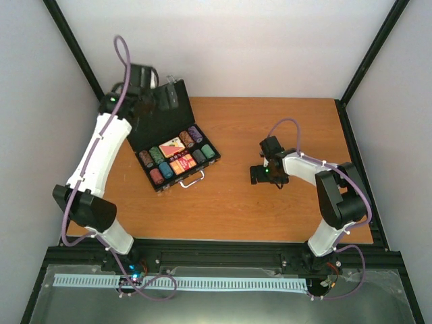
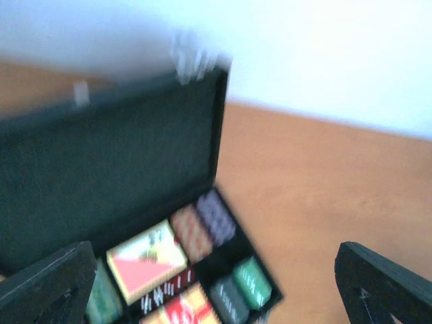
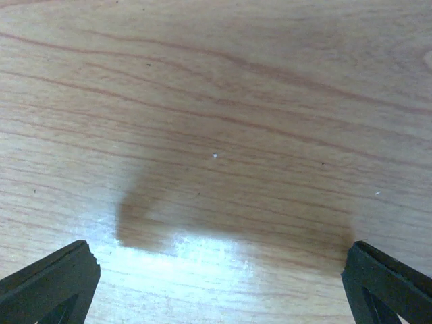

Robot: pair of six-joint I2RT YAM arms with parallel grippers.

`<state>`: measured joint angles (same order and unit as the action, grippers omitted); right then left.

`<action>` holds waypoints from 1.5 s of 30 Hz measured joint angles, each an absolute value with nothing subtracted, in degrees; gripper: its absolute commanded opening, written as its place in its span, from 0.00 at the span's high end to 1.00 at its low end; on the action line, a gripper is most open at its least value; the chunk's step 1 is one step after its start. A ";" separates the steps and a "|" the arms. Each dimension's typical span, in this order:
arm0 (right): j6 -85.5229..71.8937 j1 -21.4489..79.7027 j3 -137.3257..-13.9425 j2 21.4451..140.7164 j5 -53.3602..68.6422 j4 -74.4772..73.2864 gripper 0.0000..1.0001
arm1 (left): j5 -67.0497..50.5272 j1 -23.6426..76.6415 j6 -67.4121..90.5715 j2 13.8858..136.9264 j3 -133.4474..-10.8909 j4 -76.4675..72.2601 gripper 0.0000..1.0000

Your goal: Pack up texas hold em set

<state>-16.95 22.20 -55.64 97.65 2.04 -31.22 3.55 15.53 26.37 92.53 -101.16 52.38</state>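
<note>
The black briefcase (image 1: 177,156) lies open on the left part of the wooden table, lid (image 1: 156,116) raised at the back, silver handle (image 1: 192,181) at the front. Chip stacks (image 1: 194,137) and red/orange card boxes (image 1: 177,155) fill its tray. In the blurred left wrist view the lid (image 2: 108,169), a card box (image 2: 145,260), the dark-red dice (image 2: 165,289) and green chips (image 2: 251,282) show. My left gripper (image 1: 160,94) is open and empty above the lid's top edge. My right gripper (image 1: 267,174) is open and empty over bare table, right of the case.
The right wrist view shows only wood grain (image 3: 216,135) and the gripper's shadow. Black frame posts (image 1: 368,54) and white walls close in the table at the back and sides.
</note>
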 measured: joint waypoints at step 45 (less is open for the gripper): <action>-17.58 22.15 -57.74 93.19 3.60 -37.98 0.00 | -15.29 -0.21 15.90 124.62 -132.49 52.14 0.08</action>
